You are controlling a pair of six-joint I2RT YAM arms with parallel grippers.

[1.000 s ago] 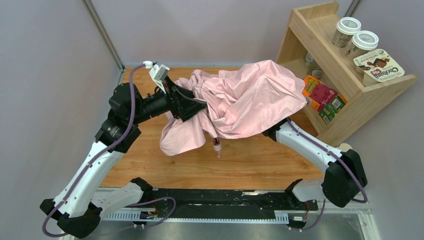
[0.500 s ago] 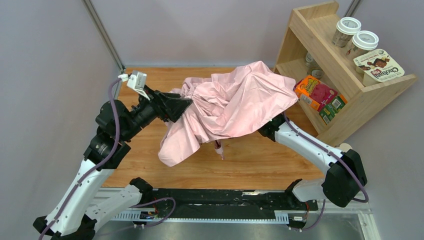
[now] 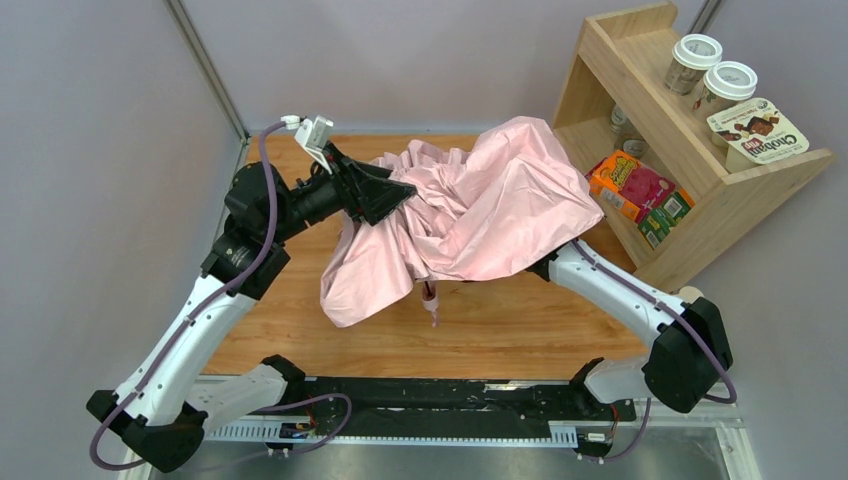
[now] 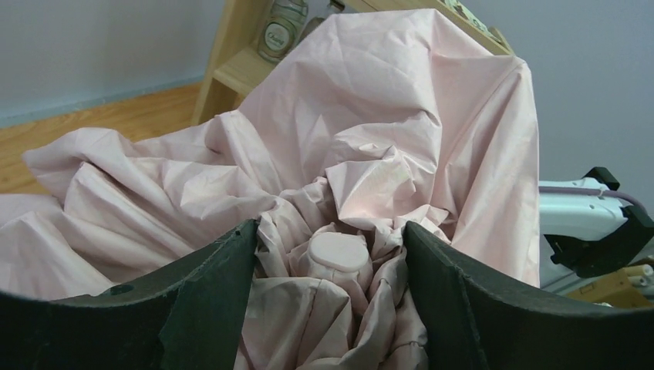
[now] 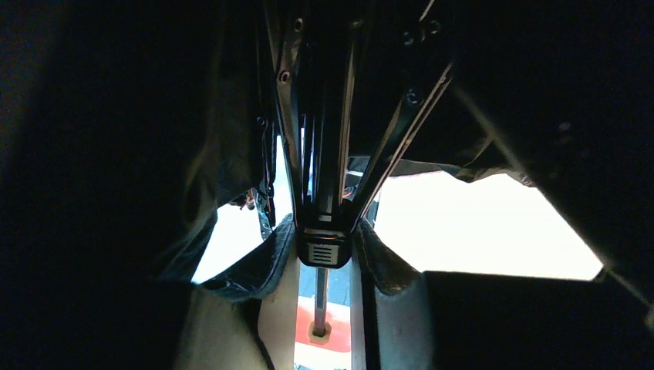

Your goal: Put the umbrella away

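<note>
- Top view: the umbrella (image 3: pixel 490 200) is half collapsed. Its pink canopy is heaped above the table (image 3: pixel 520 330), with one edge just beside the wooden shelf (image 3: pixel 720 190).
- The pink handle (image 3: pixel 431 300) hangs under the heap, well apart from the shelf.
- The left gripper (image 3: pixel 400 195) is at the end of the heap farthest from the shelf.
- The right arm (image 3: pixel 610 285) runs under the canopy, so its gripper is hidden here.
- Left wrist view: the fingers (image 4: pixel 208 293) are spread wide. Bunched fabric and the round pink cap (image 4: pixel 337 250) sit between them, and the fabric touches both inner faces.
- Right wrist view: it is dark under the canopy. The right gripper (image 5: pixel 325 266) pinches the black runner (image 5: pixel 324 248) where the ribs (image 5: pixel 324 116) converge on the shaft (image 5: pixel 319 301).
</note>
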